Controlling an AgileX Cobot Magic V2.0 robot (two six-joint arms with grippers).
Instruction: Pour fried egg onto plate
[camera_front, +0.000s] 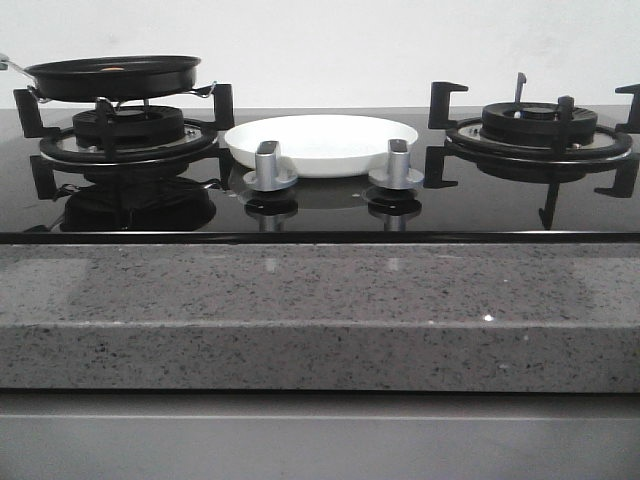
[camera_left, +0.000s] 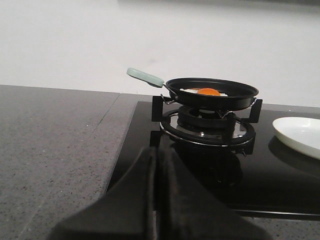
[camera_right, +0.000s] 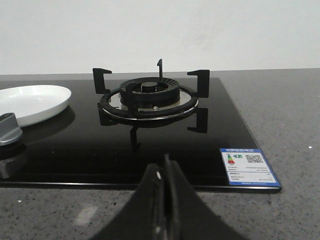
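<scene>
A black frying pan (camera_front: 112, 76) sits on the left burner; it also shows in the left wrist view (camera_left: 212, 94) with a pale green handle (camera_left: 145, 77). The fried egg (camera_left: 206, 92), white with an orange yolk, lies in the pan. The white plate (camera_front: 320, 141) rests on the black hob between the burners, behind two knobs; its edge shows in the left wrist view (camera_left: 299, 135) and right wrist view (camera_right: 31, 102). My left gripper (camera_left: 159, 152) is shut and empty, near the hob's front left corner. My right gripper (camera_right: 164, 162) is shut and empty, in front of the right burner.
The right burner (camera_front: 538, 128) with black pan supports stands bare. Two silver knobs (camera_front: 269, 166) (camera_front: 397, 164) stand in front of the plate. A grey speckled counter (camera_front: 320, 310) runs along the front. A blue energy label (camera_right: 248, 167) is on the hob's front right corner.
</scene>
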